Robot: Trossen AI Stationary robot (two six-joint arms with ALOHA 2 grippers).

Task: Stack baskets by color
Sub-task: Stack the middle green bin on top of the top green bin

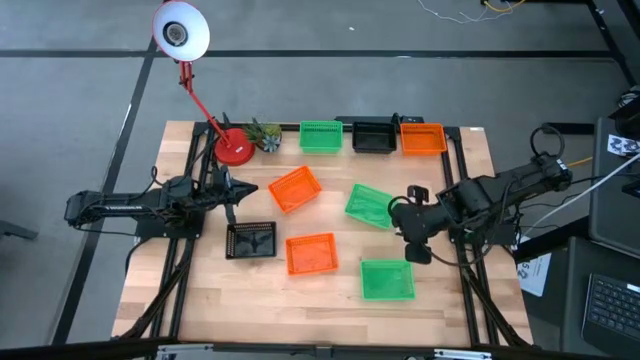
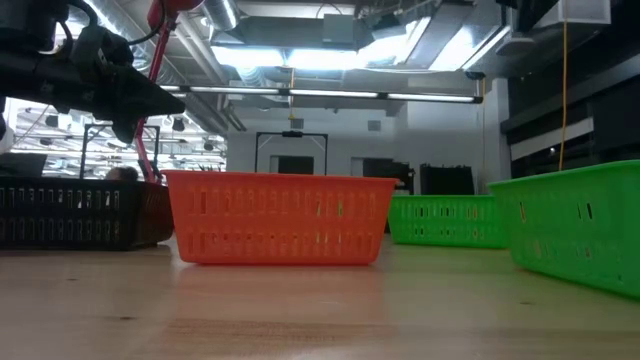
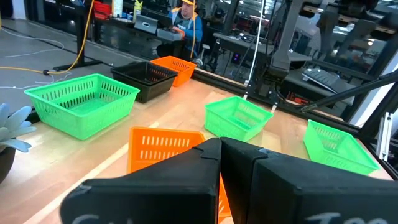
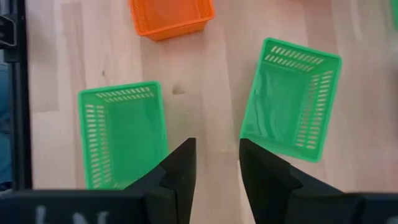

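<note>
Eight baskets rest flat on their bottoms on the table. A green basket [image 1: 320,136], a black one [image 1: 374,137] and an orange one [image 1: 422,138] line the far edge. Nearer lie an orange basket [image 1: 295,189], a green one [image 1: 369,205], a black one [image 1: 250,240], an orange one [image 1: 311,254] and a green one [image 1: 387,279]. My right gripper [image 1: 416,245] hangs open and slants down above the bare wood between the two nearer green baskets [image 4: 122,134] [image 4: 292,98]. My left gripper [image 1: 245,189] waits shut and level at the table's left, beside the tilted orange basket [image 3: 161,146].
A red-based desk lamp [image 1: 233,148] and a small plant [image 1: 266,135] stand at the far left corner. Dark frame rails [image 1: 462,270] run along the table's left and right sides. Bare wood [image 1: 300,305] lies along the near edge. A person sits in the room beyond.
</note>
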